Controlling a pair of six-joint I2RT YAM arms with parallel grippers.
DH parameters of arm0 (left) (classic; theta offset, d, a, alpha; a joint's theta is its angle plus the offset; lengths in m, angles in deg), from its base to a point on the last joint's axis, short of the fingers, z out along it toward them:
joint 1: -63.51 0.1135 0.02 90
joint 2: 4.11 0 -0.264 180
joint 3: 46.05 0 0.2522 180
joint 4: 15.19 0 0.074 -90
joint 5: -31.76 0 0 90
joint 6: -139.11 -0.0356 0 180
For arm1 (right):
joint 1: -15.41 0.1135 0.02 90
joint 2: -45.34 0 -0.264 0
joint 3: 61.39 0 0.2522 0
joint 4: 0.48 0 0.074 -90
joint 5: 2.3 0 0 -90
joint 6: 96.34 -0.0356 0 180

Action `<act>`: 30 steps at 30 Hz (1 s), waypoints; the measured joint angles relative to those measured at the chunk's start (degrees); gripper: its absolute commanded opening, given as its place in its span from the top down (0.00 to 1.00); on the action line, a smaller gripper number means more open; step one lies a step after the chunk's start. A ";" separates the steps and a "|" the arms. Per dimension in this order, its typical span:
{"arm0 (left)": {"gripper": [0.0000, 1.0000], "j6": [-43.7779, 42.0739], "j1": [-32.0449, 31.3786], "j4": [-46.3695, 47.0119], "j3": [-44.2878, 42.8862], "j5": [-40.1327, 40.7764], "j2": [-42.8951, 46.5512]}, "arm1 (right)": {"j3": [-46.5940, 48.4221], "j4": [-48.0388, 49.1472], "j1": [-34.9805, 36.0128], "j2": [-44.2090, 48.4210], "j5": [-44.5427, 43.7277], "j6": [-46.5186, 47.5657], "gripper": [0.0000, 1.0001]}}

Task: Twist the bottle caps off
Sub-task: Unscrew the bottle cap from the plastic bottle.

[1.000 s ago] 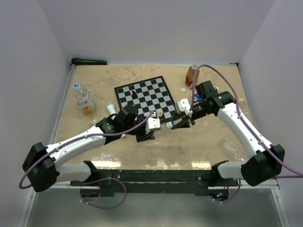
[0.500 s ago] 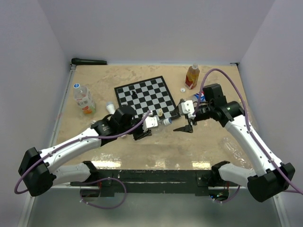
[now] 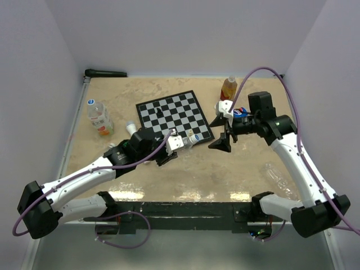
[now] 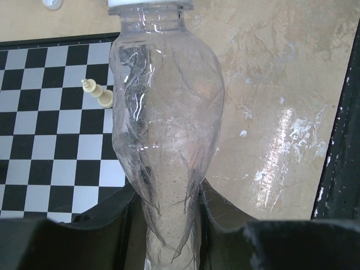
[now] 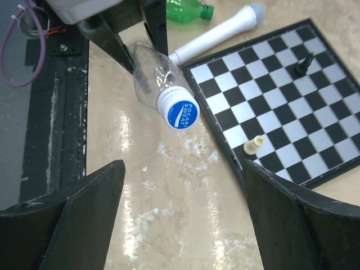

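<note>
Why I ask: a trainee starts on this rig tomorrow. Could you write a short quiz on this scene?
1. True or false: the right gripper is shut on the blue-and-white cap.
2. The left gripper holds: A) a green bottle, B) a clear crumpled bottle, C) a chess piece.
3. How many chess pieces show on the chessboard?
Key: 1 false, it is open and apart from the cap; 2 B; 3 two, a black piece and a cream piece.
</note>
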 measured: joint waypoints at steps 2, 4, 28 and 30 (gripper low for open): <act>1.00 0.02 0.00 0.37 0.00 0.46 0.00 | 0.96 -1.42 -0.17 -2.21 -0.33 -1.01 0.11; 1.00 -0.02 -0.02 0.79 0.00 1.14 0.04 | 1.09 -2.78 -0.31 -3.72 -0.26 -2.10 0.11; 1.00 -0.15 -0.04 2.51 -0.09 2.54 -2.25 | 9.07 -3.56 3.63 -16.13 1.49 -14.62 0.16; 1.00 -0.13 -0.04 2.51 -0.09 2.40 -2.64 | 9.62 -3.17 4.39 -17.22 1.49 -15.08 0.19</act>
